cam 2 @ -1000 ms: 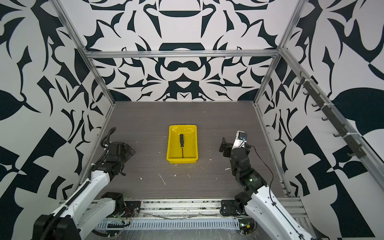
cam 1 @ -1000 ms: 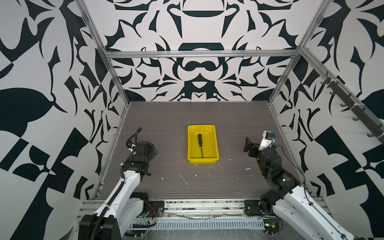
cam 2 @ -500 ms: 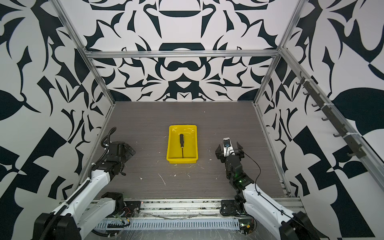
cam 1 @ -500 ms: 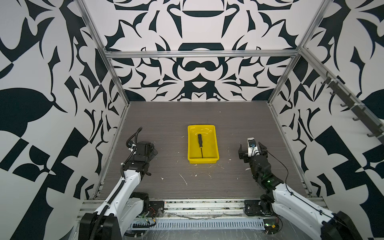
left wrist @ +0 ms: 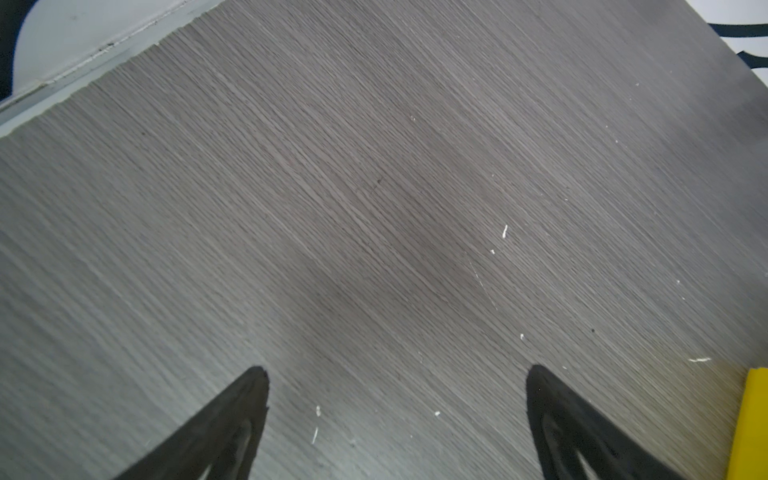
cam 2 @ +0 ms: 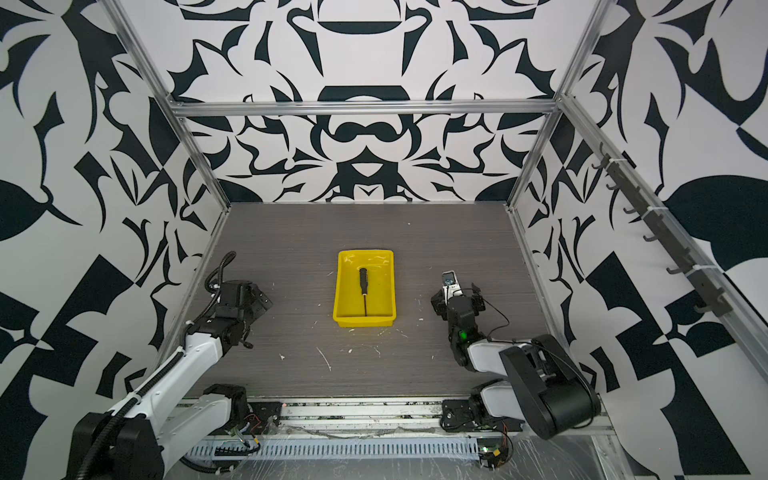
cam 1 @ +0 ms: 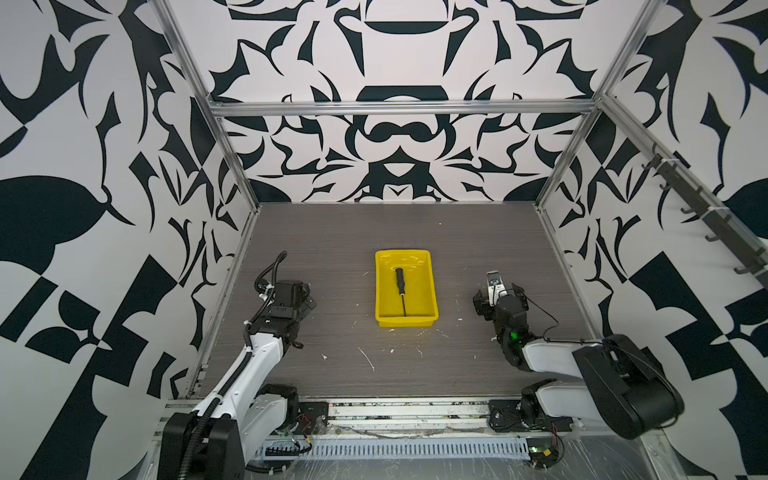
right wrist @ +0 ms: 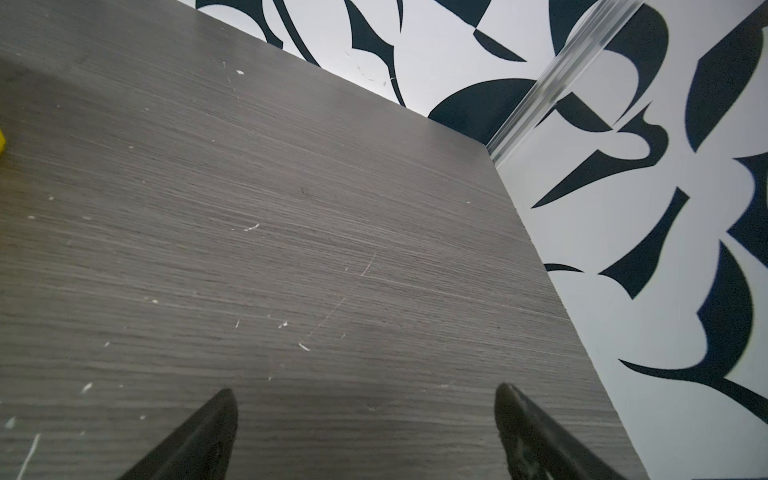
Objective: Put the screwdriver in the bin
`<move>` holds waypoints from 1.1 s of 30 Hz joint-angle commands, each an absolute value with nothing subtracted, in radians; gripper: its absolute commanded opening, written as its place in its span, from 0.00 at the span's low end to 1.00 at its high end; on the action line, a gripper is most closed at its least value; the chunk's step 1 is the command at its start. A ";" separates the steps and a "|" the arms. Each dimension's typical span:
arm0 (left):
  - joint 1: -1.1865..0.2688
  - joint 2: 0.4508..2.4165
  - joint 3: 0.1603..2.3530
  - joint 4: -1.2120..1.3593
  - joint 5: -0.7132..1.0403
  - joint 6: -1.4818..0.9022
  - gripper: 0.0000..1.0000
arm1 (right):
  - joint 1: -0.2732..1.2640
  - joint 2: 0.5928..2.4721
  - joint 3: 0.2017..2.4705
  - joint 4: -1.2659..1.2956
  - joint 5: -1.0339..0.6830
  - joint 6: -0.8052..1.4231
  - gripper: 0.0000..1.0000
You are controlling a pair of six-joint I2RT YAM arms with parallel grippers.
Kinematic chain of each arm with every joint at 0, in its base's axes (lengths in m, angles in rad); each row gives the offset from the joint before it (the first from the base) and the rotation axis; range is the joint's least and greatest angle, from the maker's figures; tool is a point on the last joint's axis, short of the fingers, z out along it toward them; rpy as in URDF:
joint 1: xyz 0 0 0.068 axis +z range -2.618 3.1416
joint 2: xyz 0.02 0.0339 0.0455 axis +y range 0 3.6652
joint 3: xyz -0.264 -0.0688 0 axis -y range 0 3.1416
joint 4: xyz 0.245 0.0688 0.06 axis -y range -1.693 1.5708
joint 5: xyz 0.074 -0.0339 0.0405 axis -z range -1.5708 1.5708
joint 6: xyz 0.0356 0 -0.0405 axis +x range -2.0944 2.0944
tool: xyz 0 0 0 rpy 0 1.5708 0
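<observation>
I see screwdriver (cam 1: 401,291) lying lengthwise inside bin (cam 1: 433,299) — judge it placed. That bin sits left of right hand (right wrist: 365,390), right of left hand (left wrist: 397,369), right hand slightly nearer — both spread, empty.

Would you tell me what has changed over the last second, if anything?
The right arm folded back toward its base, lowering the right gripper toward the table; it stayed open and empty. Nothing was grasped or released. The left gripper, open, did not move, and the screwdriver still lies in the bin.
</observation>
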State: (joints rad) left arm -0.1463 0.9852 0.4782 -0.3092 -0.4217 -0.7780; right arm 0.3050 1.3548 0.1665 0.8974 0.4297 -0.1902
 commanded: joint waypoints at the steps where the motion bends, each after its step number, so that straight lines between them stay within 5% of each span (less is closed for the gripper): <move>1: -0.144 0.986 0.506 -0.325 -0.424 -0.787 0.99 | 0.255 1.431 0.203 1.102 0.365 -0.104 0.99; 6: -0.144 0.980 0.507 -0.332 -0.437 -0.790 0.99 | 0.221 1.633 0.186 1.369 0.384 -0.109 1.00; 11: -0.144 0.984 0.501 -0.318 -0.453 -0.798 1.00 | 0.195 1.586 0.315 1.060 0.435 -0.037 1.00; 24: -0.144 1.125 0.577 -0.239 -0.358 -0.620 0.99 | 0.148 1.569 0.339 0.972 0.351 -0.010 0.99; 30: -0.144 1.179 0.700 -0.201 -0.581 -0.537 0.99 | 0.147 1.568 0.339 0.972 0.350 -0.008 0.99; 33: -0.144 1.226 0.657 0.022 -0.698 -0.383 0.99 | 0.148 1.569 0.341 0.971 0.349 -0.008 0.99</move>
